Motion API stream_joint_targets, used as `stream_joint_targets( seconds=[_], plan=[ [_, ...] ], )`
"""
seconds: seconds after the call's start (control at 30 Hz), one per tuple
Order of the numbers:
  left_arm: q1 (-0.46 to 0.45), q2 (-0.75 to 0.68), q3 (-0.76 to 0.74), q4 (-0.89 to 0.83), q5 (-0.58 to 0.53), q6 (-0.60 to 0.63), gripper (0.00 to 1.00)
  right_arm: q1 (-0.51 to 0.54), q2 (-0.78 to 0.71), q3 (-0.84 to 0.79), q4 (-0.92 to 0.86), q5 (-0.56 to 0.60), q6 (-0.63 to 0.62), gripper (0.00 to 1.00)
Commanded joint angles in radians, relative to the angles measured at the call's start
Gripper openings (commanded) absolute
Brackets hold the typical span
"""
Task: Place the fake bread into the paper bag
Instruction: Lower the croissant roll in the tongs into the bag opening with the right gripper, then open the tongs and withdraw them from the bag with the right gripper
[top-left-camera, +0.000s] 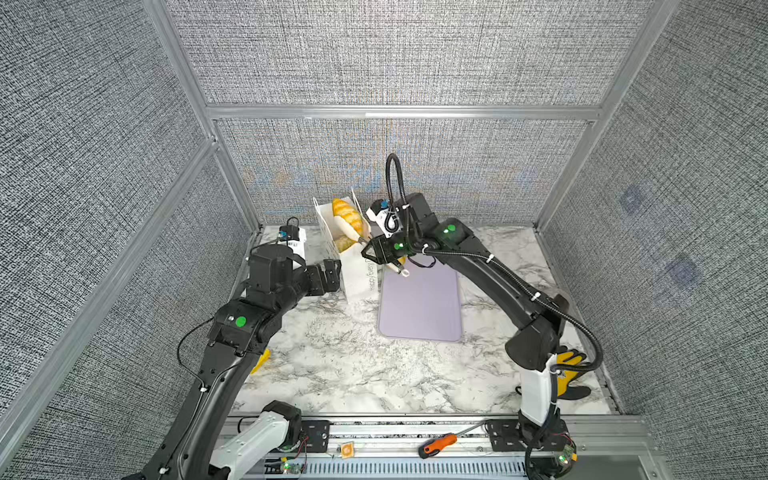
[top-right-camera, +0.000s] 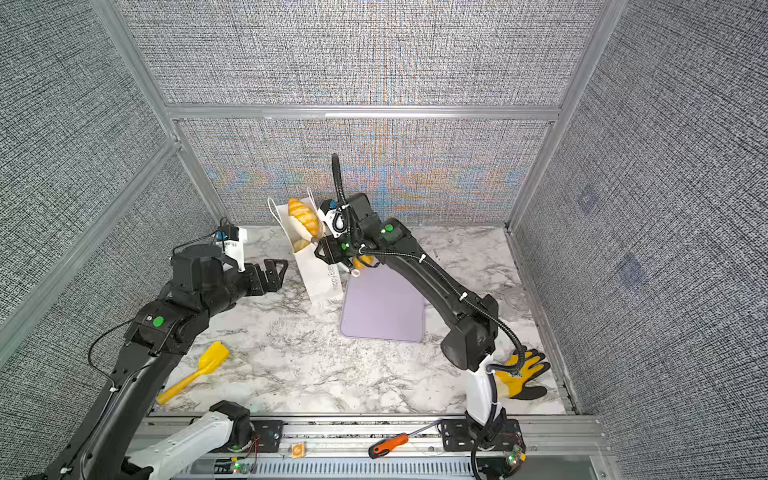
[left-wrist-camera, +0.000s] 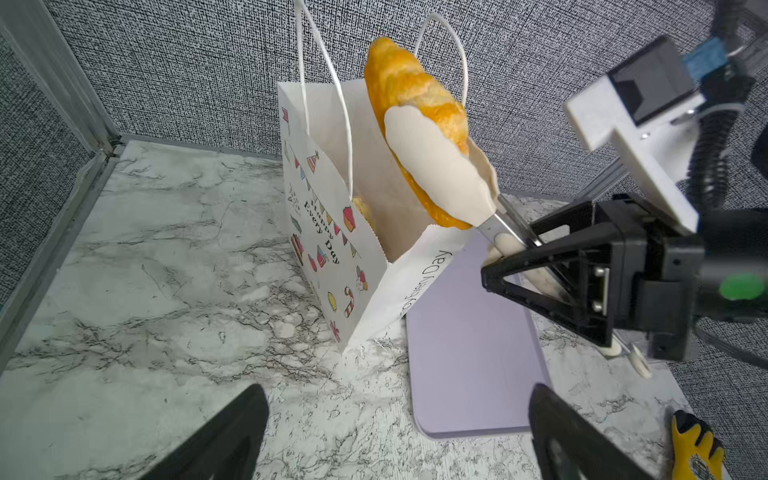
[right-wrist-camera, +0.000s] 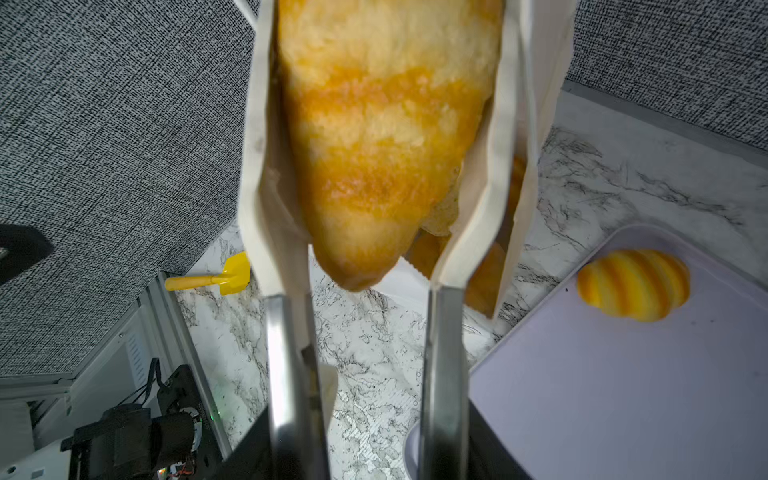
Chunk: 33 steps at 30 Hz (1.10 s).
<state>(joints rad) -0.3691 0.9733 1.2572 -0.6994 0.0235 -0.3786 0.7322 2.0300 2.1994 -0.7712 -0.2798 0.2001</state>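
Cream-tipped tongs (left-wrist-camera: 440, 166) are clamped in my right hand (left-wrist-camera: 511, 251). They pinch one fake bread (left-wrist-camera: 407, 79), a croissant, above the open mouth of the paper bag (left-wrist-camera: 332, 232), which stands near the far edge of the worktop (top-left-camera: 332, 374). The croissant's long axis is steeply tilted, with its lower tip at the rim nearest that hand. I judge it is far enough over the mouth for release. My left hand (top-left-camera: 332, 276) is spread wide and empty, just beside the bag. A striped piece (right-wrist-camera: 633, 284) lies on the lilac tray (left-wrist-camera: 469, 353).
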Motion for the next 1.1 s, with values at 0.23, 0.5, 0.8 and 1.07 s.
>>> stream_joint_targets(
  seconds=[0.23,0.5,0.8,1.07],
  plan=[
    [0.002,0.009,0.002,-0.004,0.012,0.02,0.99,0.003,0.078,0.134,-0.095,0.046,0.015,0.53],
    [0.002,0.017,0.001,-0.003,0.022,0.017,0.99,0.003,0.125,0.204,-0.125,0.074,0.016,0.64],
    [0.002,0.015,0.004,-0.012,0.019,0.011,0.99,0.002,0.129,0.235,-0.146,0.087,0.009,0.73],
    [0.002,0.021,0.004,-0.002,0.032,0.001,0.99,0.003,0.042,0.193,-0.143,0.097,-0.031,0.73]
  ],
)
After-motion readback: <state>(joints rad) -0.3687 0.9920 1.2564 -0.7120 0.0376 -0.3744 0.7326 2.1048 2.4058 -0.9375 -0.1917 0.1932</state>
